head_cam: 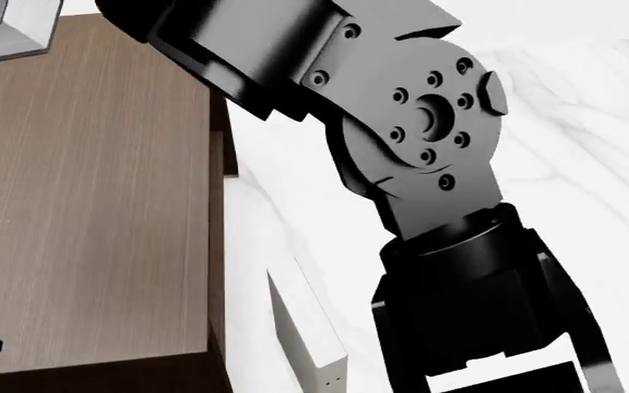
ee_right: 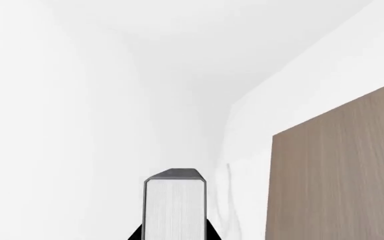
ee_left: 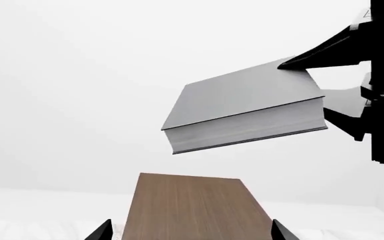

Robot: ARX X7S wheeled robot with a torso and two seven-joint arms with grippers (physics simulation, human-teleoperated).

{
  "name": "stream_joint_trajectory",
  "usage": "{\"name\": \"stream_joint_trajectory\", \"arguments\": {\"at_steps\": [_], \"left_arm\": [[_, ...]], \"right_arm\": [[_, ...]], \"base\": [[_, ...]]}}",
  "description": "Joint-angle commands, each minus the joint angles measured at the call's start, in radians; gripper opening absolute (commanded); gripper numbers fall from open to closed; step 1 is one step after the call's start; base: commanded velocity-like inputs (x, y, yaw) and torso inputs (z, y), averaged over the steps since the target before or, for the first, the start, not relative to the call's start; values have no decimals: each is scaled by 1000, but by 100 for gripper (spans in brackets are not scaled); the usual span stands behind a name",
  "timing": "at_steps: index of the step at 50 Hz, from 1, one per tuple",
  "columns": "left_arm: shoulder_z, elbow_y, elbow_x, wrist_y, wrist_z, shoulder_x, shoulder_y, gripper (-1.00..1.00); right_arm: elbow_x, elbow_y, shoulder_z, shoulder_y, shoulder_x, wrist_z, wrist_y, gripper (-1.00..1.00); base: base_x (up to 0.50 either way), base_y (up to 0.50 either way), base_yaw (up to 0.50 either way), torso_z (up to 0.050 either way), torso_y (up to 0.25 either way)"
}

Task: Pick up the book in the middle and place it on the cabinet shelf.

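While the right gripper (ee_left: 325,87) clamped its two black fingers (ee_left: 315,59) on one end of the book (ee_left: 245,112), one finger lay on the grey cover and the other pressed from below, so the book hung tilted in the air beyond them. One grey book was in view, with no title or writing on its cover or white page edges. Below it, apart from it, stood one brown cabinet (ee_left: 192,207). The left gripper (ee_left: 190,236) showed only two fingertips spread wide, either side of the cabinet top, holding nothing. One pale book (head_cam: 309,327) lay beside the cabinet, with small dots on its spine.
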Motion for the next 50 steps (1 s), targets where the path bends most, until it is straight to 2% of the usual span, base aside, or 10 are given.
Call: {"name": "stream_joint_trajectory", "arguments": {"at_steps": [1, 25, 50], "left_arm": [[-6, -1, -6, 6, -2, -6, 1, 100], [-5, 4, -14, 6, -17, -11, -2, 100], [-13, -11, -16, 28, -7, -21, 7, 100]], "right_arm": [[73, 2, -116, 0, 0, -73, -92, -100], [135, 84, -378, 19, 2, -151, -158, -100], [153, 123, -492, 10, 10, -198, -198, -100]], "base": [[0, 0, 0, 0, 0], [0, 0, 0, 0, 1], [0, 0, 0, 0, 1]]}}
